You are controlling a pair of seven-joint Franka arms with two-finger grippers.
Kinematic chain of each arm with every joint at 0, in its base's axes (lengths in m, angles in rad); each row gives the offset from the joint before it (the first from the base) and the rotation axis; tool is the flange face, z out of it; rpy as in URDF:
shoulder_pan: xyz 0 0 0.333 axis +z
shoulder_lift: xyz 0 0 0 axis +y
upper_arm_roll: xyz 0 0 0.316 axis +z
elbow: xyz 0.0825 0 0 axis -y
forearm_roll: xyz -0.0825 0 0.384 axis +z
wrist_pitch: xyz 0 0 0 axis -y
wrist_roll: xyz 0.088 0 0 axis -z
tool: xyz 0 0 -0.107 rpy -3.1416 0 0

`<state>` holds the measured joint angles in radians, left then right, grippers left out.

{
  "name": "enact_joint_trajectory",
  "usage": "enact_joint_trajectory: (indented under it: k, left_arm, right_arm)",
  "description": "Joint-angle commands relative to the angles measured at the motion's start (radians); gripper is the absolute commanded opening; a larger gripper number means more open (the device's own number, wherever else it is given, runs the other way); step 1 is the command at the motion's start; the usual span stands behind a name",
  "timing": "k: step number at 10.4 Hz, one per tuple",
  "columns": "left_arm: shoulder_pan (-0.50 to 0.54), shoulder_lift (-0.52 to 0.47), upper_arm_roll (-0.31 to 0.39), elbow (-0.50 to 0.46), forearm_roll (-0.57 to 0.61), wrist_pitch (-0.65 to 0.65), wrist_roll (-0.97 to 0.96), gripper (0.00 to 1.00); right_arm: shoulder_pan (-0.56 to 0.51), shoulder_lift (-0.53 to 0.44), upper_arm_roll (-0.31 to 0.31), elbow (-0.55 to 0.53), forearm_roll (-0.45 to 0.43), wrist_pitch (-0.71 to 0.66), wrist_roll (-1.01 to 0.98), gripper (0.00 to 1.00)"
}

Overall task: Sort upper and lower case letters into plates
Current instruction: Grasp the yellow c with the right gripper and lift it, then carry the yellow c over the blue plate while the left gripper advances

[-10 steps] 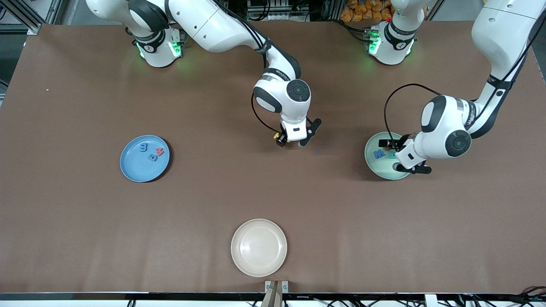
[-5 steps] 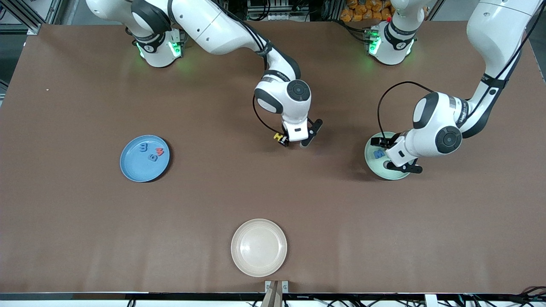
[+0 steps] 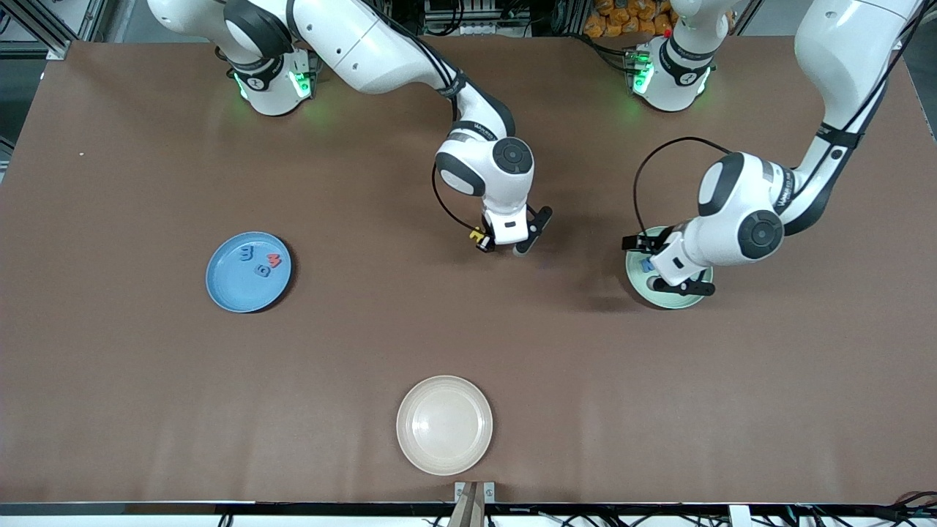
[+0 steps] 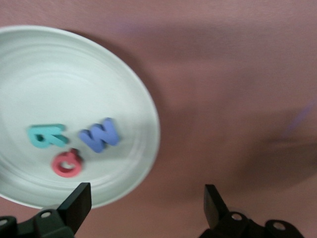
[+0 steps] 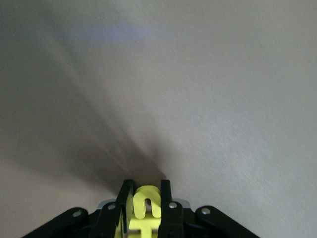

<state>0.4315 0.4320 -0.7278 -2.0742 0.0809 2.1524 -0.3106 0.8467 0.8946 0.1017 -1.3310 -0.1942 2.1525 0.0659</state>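
Right gripper [image 5: 144, 198] sits low over mid-table, fingers clamped on a small yellow foam letter [image 5: 145, 208]. Left gripper [image 4: 146, 203] hovers up high, fingers spread wide, carrying nothing.

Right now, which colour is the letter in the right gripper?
Yellow letter, clearest in the right wrist view.

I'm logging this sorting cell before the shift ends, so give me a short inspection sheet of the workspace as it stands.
Surface: brown table, flat, bare between plates.
Job's things: blue plate toward the right arm's end holds three pieces; mint plate toward the left arm's end holds a teal piece, a blue piece and a red piece; yellow letter is in the right gripper.
Clutter: cream plate, nearest the front camera.
Grippers: right gripper shut on the yellow letter at mid-table; left gripper open over the mint plate's edge.
Cables: black loops at both wrists.
Surroundings: frame rails, orange items past the bases.
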Motion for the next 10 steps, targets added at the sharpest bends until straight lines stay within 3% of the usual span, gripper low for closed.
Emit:
enact_joint_trajectory:
  k: [1,4,8,10]
  left_arm:
    - [-0.042,-0.016,-0.044,0.022,-0.027,-0.017,-0.149,1.00]
    - [-0.118,0.001,-0.044,0.052,-0.026,-0.017,-0.263,1.00]
    - [-0.344,0.097,-0.032,0.138,0.015,0.064,-0.637,1.00]
    - [-0.454,0.152,0.005,0.207,0.089,0.070,-0.834,1.00]
  right_arm:
    - [-0.053,-0.090,0.009,0.006,0.043,-0.135,-0.008,0.00]
    - [-0.193,-0.238,-0.004,-0.003,0.185,-0.313,-0.047,0.00]
    - [-0.479,-0.466,-0.005,-0.253,0.231,-0.361,-0.205,0.00]
    - [-0.618,-0.525,-0.005,-0.370,0.231,-0.390,-0.218,0.00]
